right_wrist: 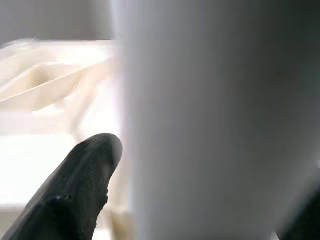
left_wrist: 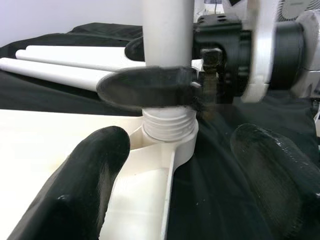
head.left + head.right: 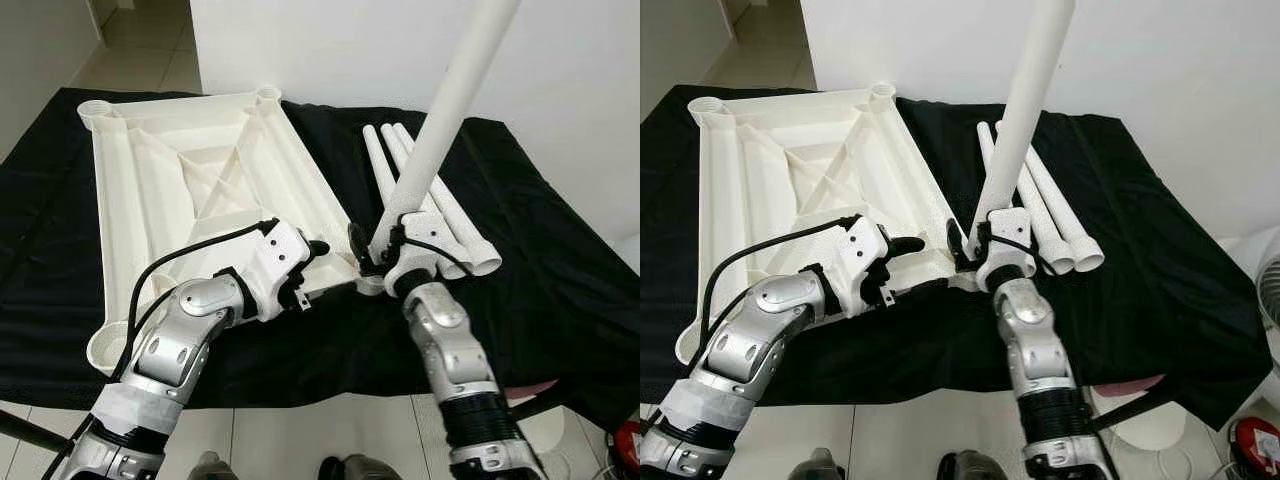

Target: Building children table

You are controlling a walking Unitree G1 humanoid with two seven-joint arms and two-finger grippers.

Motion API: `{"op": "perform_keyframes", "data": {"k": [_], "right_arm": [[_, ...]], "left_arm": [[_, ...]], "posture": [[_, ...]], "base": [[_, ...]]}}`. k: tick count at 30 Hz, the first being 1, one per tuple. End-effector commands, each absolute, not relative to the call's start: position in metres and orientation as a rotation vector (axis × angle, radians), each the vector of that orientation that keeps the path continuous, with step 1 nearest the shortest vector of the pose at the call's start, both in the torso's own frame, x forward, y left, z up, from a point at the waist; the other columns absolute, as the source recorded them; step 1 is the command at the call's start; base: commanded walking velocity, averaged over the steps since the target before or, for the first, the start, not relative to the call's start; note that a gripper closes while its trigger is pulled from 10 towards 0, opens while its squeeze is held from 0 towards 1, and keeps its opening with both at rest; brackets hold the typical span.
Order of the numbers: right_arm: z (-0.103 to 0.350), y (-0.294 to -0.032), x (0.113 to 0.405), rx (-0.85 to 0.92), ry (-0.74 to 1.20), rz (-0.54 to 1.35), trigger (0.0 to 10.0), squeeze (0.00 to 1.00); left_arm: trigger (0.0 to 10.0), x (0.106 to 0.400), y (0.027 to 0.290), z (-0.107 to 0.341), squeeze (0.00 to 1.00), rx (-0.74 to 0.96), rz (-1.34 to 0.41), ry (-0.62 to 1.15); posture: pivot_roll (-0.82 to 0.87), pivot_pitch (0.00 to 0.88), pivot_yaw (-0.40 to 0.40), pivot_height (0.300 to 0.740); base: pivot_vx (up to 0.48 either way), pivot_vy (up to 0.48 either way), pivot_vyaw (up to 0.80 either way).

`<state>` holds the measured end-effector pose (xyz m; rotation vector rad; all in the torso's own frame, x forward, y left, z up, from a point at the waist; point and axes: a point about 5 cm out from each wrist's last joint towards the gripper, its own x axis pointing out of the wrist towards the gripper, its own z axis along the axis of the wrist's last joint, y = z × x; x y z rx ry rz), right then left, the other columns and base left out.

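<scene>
A white plastic table top (image 3: 200, 180) lies upside down on a black cloth (image 3: 560, 280). My right gripper (image 3: 372, 252) is open around a white table leg (image 3: 440, 130), which stands upright, slightly tilted. The leg's threaded end (image 2: 167, 125) sits in the near right corner socket (image 2: 170, 145) of the top. In the right wrist view the leg (image 1: 210, 125) is very close, beside one black finger (image 1: 70, 195). My left gripper (image 3: 310, 262) is open at the top's near edge, facing the socket, with one finger (image 2: 80, 185) over the top and the other over the cloth.
Three spare white legs (image 3: 463, 243) lie side by side on the cloth, right of the top and behind the standing leg. A white wall (image 3: 330, 50) stands behind. Tiled floor (image 3: 300, 435) runs along the cloth's near edge. A red object (image 3: 1255, 440) sits at the lower right.
</scene>
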<state>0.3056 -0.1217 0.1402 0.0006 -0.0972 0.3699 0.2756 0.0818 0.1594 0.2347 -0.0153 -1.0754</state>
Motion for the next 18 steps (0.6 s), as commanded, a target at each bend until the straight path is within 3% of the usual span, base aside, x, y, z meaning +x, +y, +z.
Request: {"op": "perform_keyframes", "data": {"k": [1,18], "right_arm": [[0.138,-0.122,0.303,-0.003,-0.1,0.425,10.0,0.0],[0.122,-0.145,0.307,-0.16,-0.021,0.755,10.0,0.0]], "left_arm": [[10.0,0.275,0.081,0.157,0.0,0.233,-1.063,-0.014],[10.0,0.269,0.084,0.155,0.0,0.238,-1.107,0.003]], "posture": [[0.12,0.0,-0.085,0.74],[0.12,0.0,-0.084,0.74]], "base": [[0.0,0.0,0.0],[0.0,0.0,0.0]]}}
